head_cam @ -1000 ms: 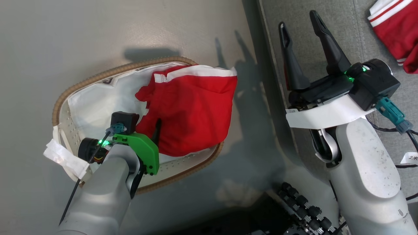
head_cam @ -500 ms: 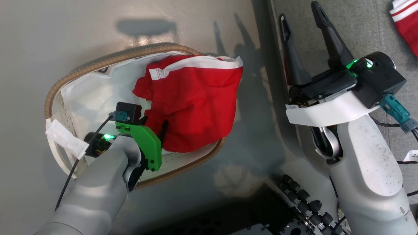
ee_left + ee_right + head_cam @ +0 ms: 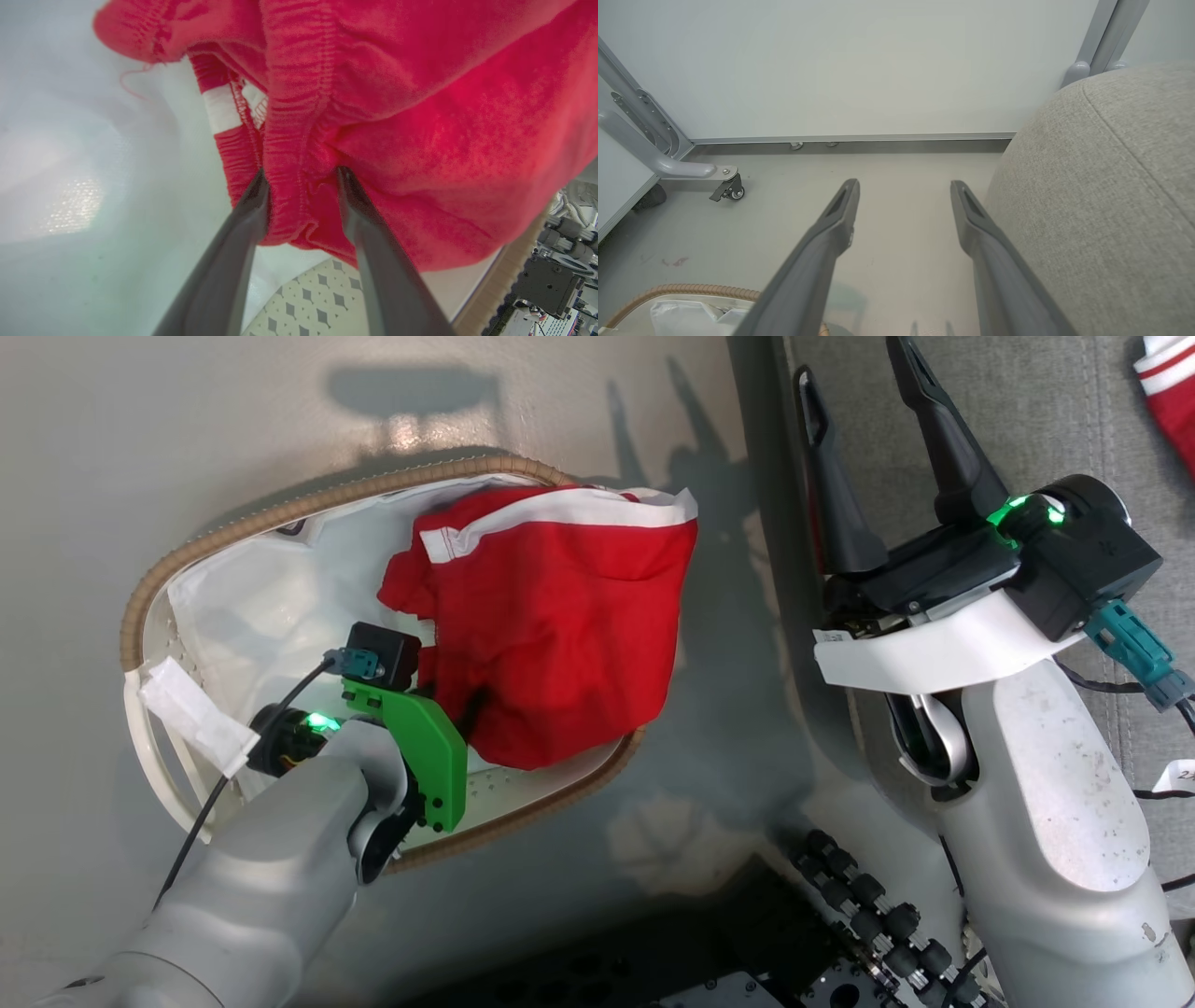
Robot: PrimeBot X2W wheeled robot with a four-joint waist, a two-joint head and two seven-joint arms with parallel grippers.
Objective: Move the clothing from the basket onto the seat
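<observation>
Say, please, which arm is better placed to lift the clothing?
Left: its end effector straddles a fold of the bright red garment in the oval white basket; right end effector hangs apart.

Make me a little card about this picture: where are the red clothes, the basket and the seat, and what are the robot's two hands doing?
red garment: bunched in the basket, spilling over its rim on the seat side
basket: on the floor beside the seat
seat: grey, with a second red garment lying on it
left gripper: down in the basket, fingers either side of a fold of the red garment; firm grip not clear
right gripper: open, holding nothing, raised by the seat's edge
</observation>
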